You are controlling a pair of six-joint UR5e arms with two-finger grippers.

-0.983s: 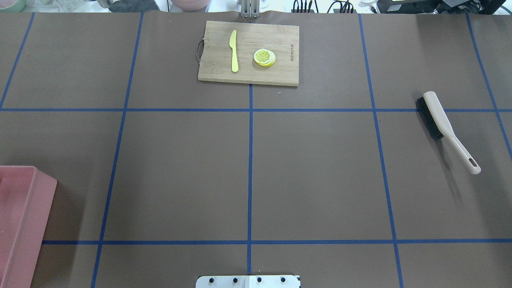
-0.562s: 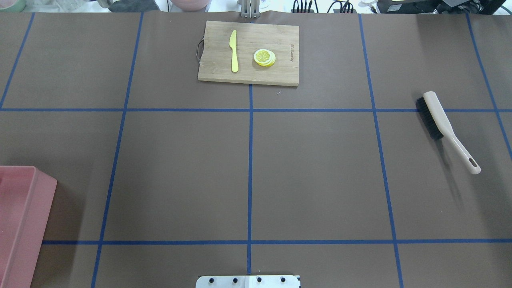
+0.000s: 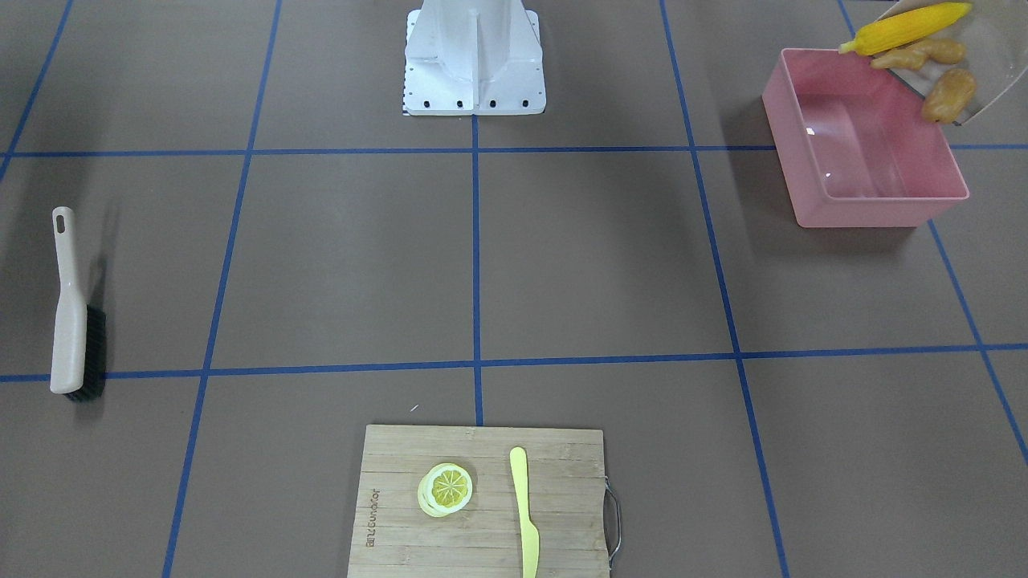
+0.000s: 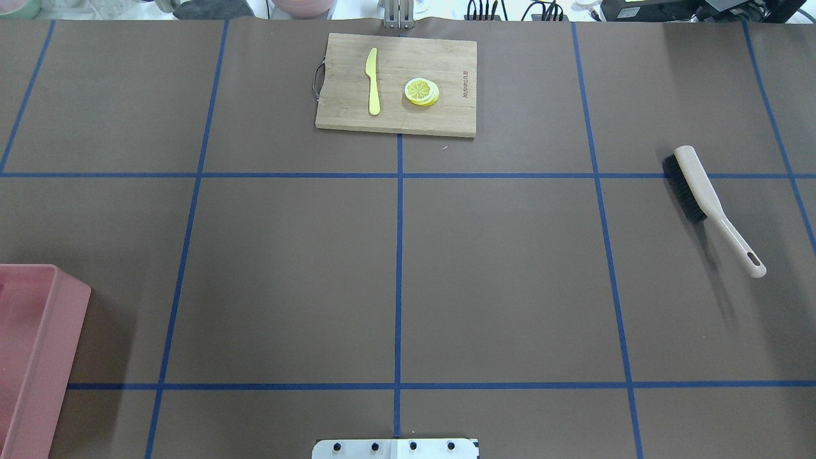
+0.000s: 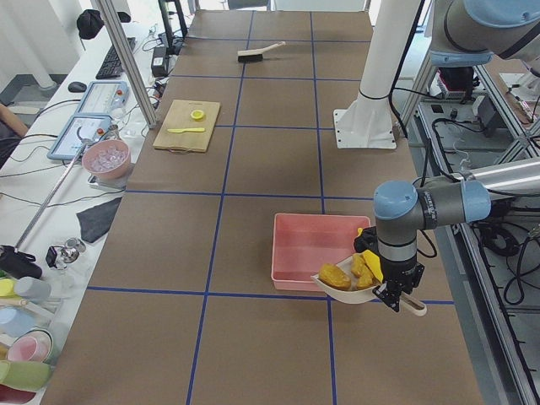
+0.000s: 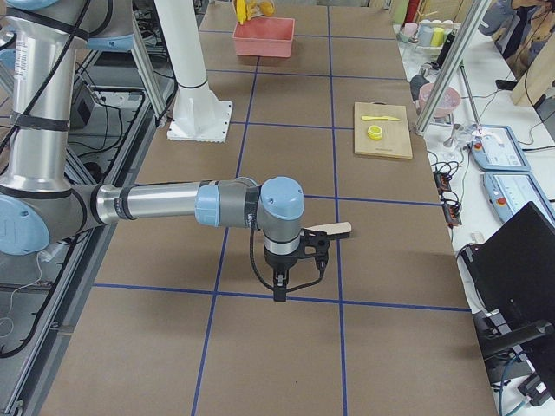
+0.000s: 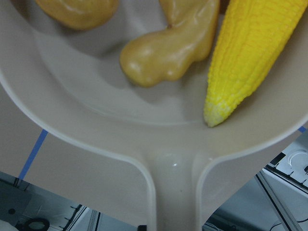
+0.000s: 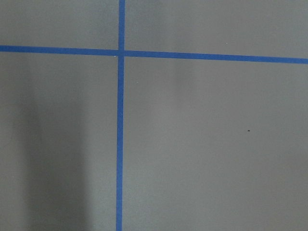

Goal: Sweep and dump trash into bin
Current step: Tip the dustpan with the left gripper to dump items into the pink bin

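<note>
Bright, even light from above — shadows are soft. The brush [image 4: 692, 185] throws a faint streak toward the robot. The bin [image 3: 875, 210] shades the table beside it, with small white glare spots on its glossy floor. Up close, the dustpan [image 7: 86, 91] looks slightly soft — the corners below it blur.

— Front-facing view: where's the bin [image 3: 875, 210]?
— Upper right; the dustpan [image 3: 994, 56], with corn [image 3: 907, 26], ginger [image 3: 919, 54] and potato [image 3: 948, 95] in it, is over its top right corner.
— The rest?
— The board [image 3: 482, 550] bottom centre, lemon slice [image 3: 446, 490] left of knife [image 3: 526, 514]; brush [image 3: 71, 321] far left.
</note>
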